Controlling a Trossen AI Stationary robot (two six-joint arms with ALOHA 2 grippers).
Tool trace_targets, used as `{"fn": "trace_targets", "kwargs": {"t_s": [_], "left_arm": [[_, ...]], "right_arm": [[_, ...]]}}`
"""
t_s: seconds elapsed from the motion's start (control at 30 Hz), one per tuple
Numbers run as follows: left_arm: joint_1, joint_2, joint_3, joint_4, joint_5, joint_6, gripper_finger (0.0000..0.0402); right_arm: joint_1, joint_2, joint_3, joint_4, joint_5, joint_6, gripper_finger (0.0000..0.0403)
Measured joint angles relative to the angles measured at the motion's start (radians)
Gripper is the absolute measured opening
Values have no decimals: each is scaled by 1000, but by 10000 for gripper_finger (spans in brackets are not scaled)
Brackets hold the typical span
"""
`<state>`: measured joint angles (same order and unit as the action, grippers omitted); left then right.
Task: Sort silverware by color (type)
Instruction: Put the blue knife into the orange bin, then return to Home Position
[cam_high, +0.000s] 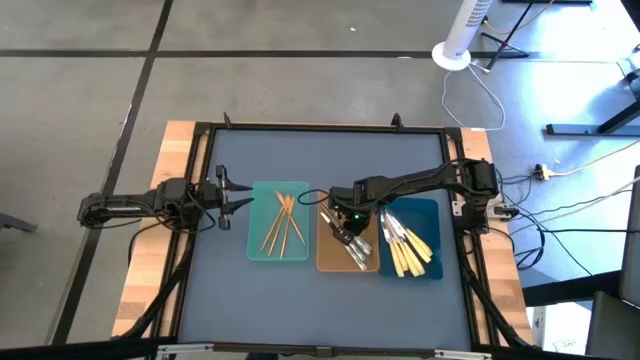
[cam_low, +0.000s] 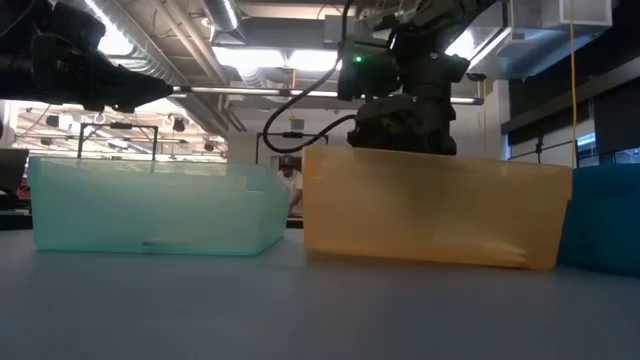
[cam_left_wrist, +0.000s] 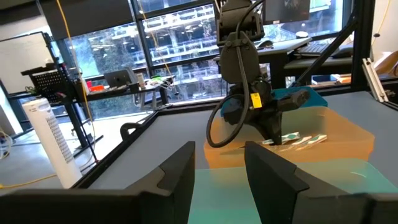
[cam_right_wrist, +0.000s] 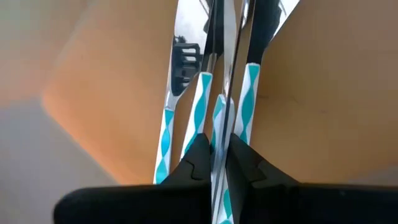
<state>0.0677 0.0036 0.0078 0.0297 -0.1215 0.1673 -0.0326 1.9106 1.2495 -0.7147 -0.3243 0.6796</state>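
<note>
The right hand (cam_right_wrist: 216, 163) is reaching down into the tan tray (cam_high: 330, 255) at the counter's (cam_high: 330, 310) centre, clenching the handle of a silver utensil (cam_right_wrist: 219, 81) among the teal-and-white-handled ones (cam_right_wrist: 199, 115) lying there. The gold utensils (cam_high: 283, 222) are resting in the teal tray (cam_high: 260, 245) toward nine o'clock, the yellow-handled ones (cam_high: 408, 250) in the blue tray (cam_high: 435, 215) toward three o'clock. The left hand (cam_high: 238, 196) is waiting released at nine o'clock. Risk, as I judge it: the thin handle is lying close against its neighbours, so lifting might drag one along or let the piece twist and slip.
</note>
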Motion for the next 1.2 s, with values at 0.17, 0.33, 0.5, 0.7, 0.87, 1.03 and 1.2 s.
{"fn": "trace_targets", "kwargs": {"t_s": [0.17, 0.33, 0.5, 0.7, 0.87, 1.03, 1.2], "left_arm": [[0, 0, 0, 0, 0, 0, 133], [0, 0, 0, 0, 0, 0, 133], [0, 0, 0, 0, 0, 0, 133], [0, 0, 0, 0, 0, 0, 133], [0, 0, 0, 0, 0, 0, 133], [0, 0, 0, 0, 0, -1, 133], [0, 0, 0, 0, 0, -1, 133]], "right_arm": [[0, 0, 0, 9, 4, 0, 5], [0, 1, -1, 10, 6, 2, 16], [0, 2, -2, 9, 7, 2, 60], [0, 2, -2, 13, 22, 2, 95], [0, 2, 4, 6, 19, 2, 98], [-2, 5, 36, -17, 14, -13, 83], [-2, -2, 59, -21, -3, -50, 33]]}}
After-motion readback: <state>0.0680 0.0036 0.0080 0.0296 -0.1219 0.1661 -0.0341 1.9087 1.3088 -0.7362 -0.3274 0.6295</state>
